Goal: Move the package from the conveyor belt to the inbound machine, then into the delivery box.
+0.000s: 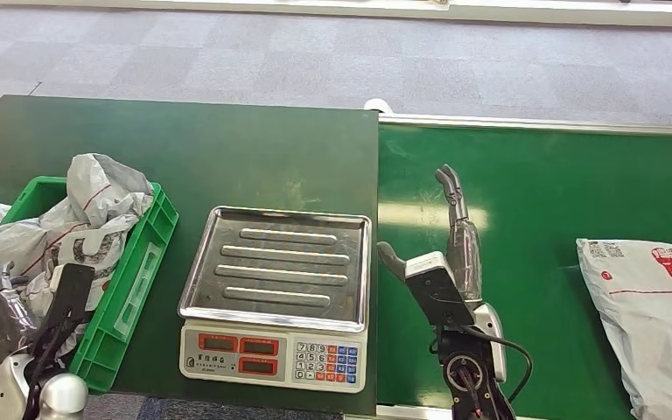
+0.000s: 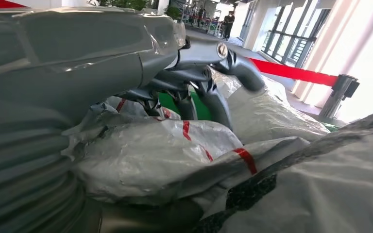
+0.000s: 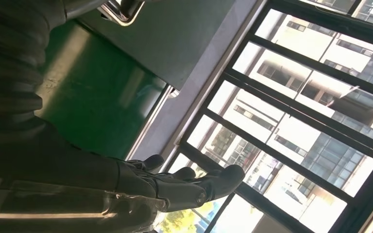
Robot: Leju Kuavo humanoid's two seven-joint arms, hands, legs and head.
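A white plastic package with red print lies on the green conveyor belt at the right edge of the head view. My right hand hovers over the belt, left of the package and apart from it, fingers stretched out and holding nothing; in the right wrist view this hand has its fingers extended over the belt. The scale with a bare steel tray stands in the middle. My left hand hangs over the bagged packages in the green crate, fingers spread, gripping nothing.
Several white and grey bagged packages are piled in the crate at the table's left end. The scale's keypad and display face the table's near edge. Grey carpet lies beyond the table and belt.
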